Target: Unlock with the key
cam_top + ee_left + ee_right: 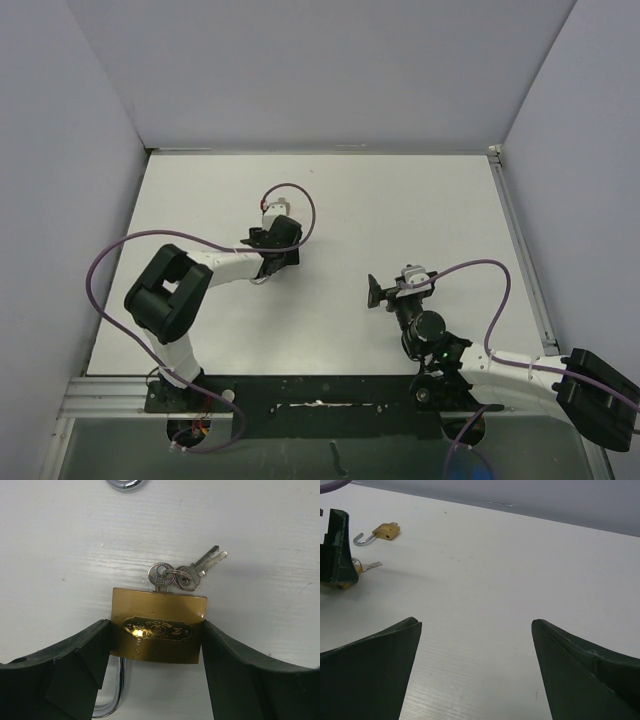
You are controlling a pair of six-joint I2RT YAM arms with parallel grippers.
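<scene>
Left wrist view, padlock: a brass padlock (157,630) lies flat on the white table (60,555), and my left gripper (156,625) is clamped across its body, one finger on each side.
Key: one key (161,575) sits in the keyway at the padlock's far end, its round bow sticking out away from my left wrist. A spare key (212,560) on the same ring points up and to the right.
Shackle: the shackle (119,685) runs back from the body's near left corner, toward my wrist.
Axis: the line from shackle to key runs straight out from my left palm, so the bow faces bare table.
Nearer arm: my left arm holds the lock. My right gripper (475,625) is well apart, with the key ahead and to its left, so turning the key looks like its job.
Right gripper: the fingers are spread wide, holding and touching nothing.
Second padlock: another brass padlock (385,531), its shackle swung open, lies near the held one on its far side.
</scene>
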